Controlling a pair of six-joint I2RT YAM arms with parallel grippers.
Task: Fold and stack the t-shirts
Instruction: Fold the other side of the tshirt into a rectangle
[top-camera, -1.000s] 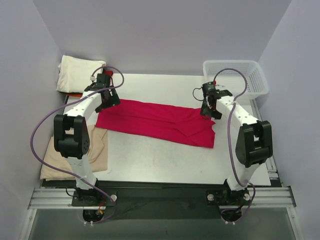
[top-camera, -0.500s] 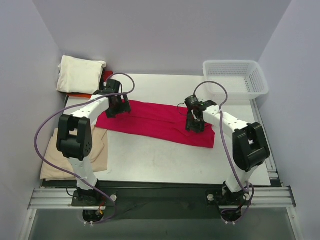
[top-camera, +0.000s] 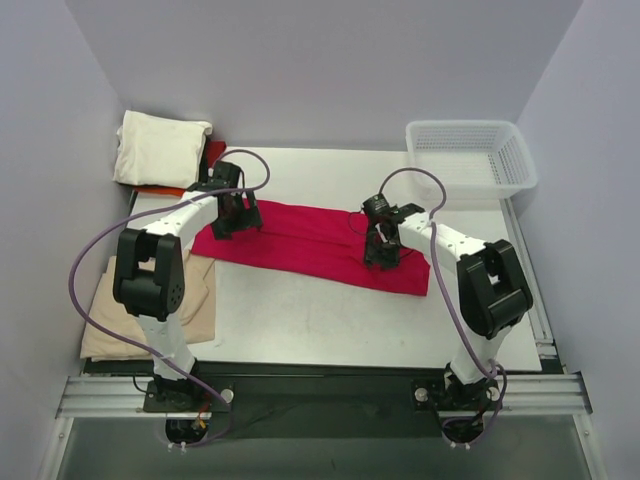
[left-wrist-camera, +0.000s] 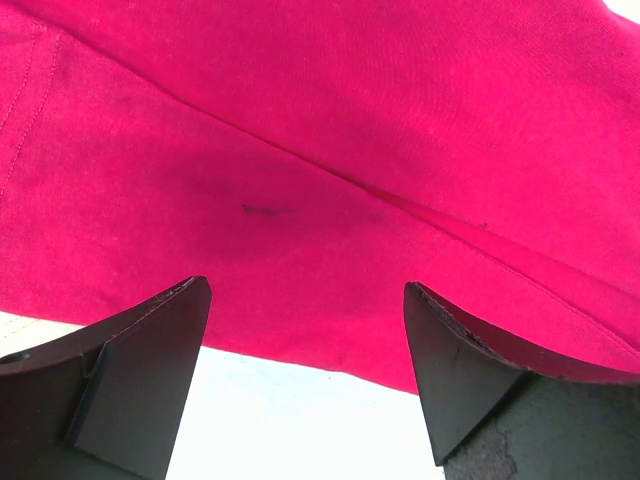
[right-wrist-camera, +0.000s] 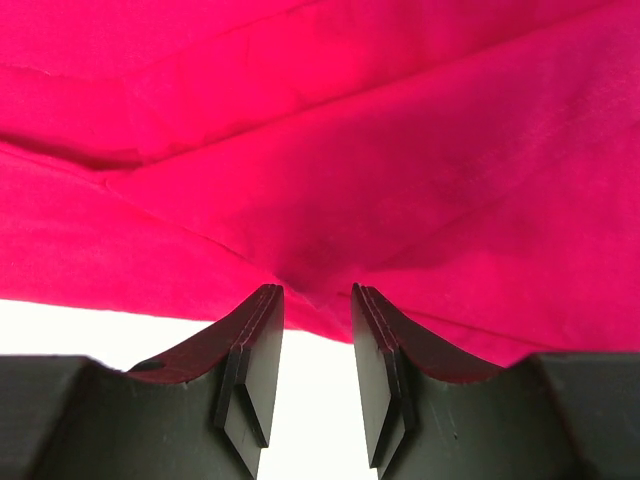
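From above: the crimson t-shirt lies as a long folded band across the middle of the counter, slanting from far left to near right. My left claw is down over its left end and my right claw over its right part. The cream t-shirt sits folded at the far left, the tan t-shirt is spread at the near left, and the basket is far right, well apart from the work. I read this step as gripping the band at both ends for the next fold. To do it well, both claws should bite every layer at the hem, then lift together so the cloth stays taut.

Left wrist: my left claw is spread wide. The crimson t-shirt fills the view beyond the tips, and its near hem runs across just short of the tips, with bare counter between the fingers. Nothing is gripped here; I'd need to go lower so the hem slides between the pads.

Right wrist: my right claw is drawn nearly together, with a slim strip of white counter showing in the gap. The crimson t-shirt sits right at the tips, creases running toward them. Whether they've bitten the hem I cannot tell. I'd want a deeper bite before lifting, since a corner-only pinch could slip.
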